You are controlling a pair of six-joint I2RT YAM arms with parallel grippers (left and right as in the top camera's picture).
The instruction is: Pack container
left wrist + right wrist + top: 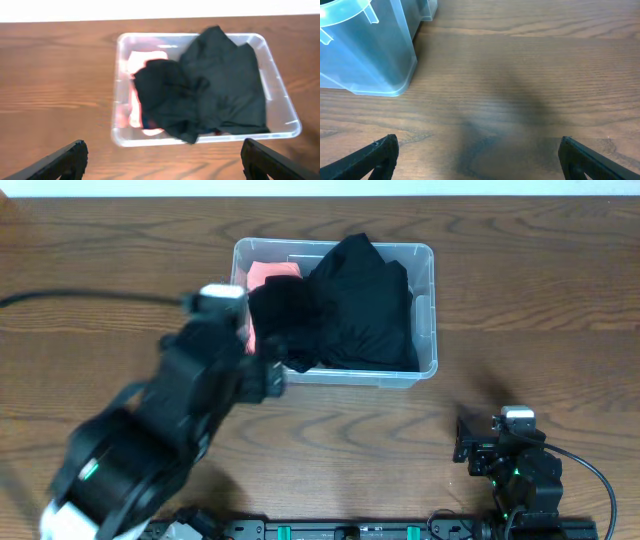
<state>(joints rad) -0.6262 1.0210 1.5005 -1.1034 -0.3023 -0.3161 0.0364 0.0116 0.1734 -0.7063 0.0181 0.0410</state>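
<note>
Container just ahead of the wide-spread, empty left claw, black clothes inside

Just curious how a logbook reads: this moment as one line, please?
container: black clothes over pink cloth | left gripper: open, empty | right gripper: open, empty

Dark brown wood-grain surface carrying a single clear container.

The container stands flat on the surface, toward the far edge and roughly midway across, its long sides running left to right along the grain. In the right wrist view one rounded lower corner of the container rests on the surface, and a soft dark shadow lies on the wood just beside it.
</note>
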